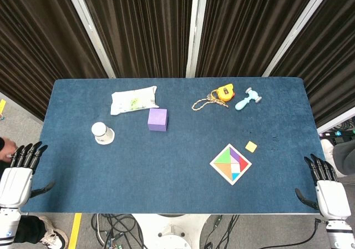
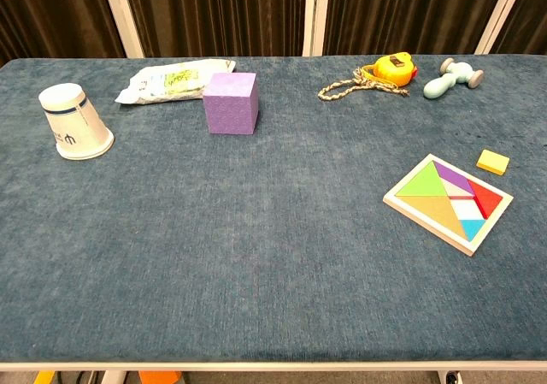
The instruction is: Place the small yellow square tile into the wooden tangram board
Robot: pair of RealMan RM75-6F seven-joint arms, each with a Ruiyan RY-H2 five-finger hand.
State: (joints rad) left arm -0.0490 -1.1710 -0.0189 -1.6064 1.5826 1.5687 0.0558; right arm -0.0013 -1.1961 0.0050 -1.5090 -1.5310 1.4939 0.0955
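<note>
Judging reach, my right hand [image 1: 326,189], fingers apart and holding nothing, sits nearer the yellow tile [image 1: 251,146], which lies forward-left of it, just beside the tangram board [image 1: 230,164].

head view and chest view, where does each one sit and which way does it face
Head view: high above the near edge, looking steeply down on the whole table; left hand and right hand show, open, beside the near corners.
Chest view: lower, at the near edge, looking across the tabletop to the curtains; none of the robot's body shows.
Shared: tangram board, yellow tile, purple cube, paper cup.
</note>
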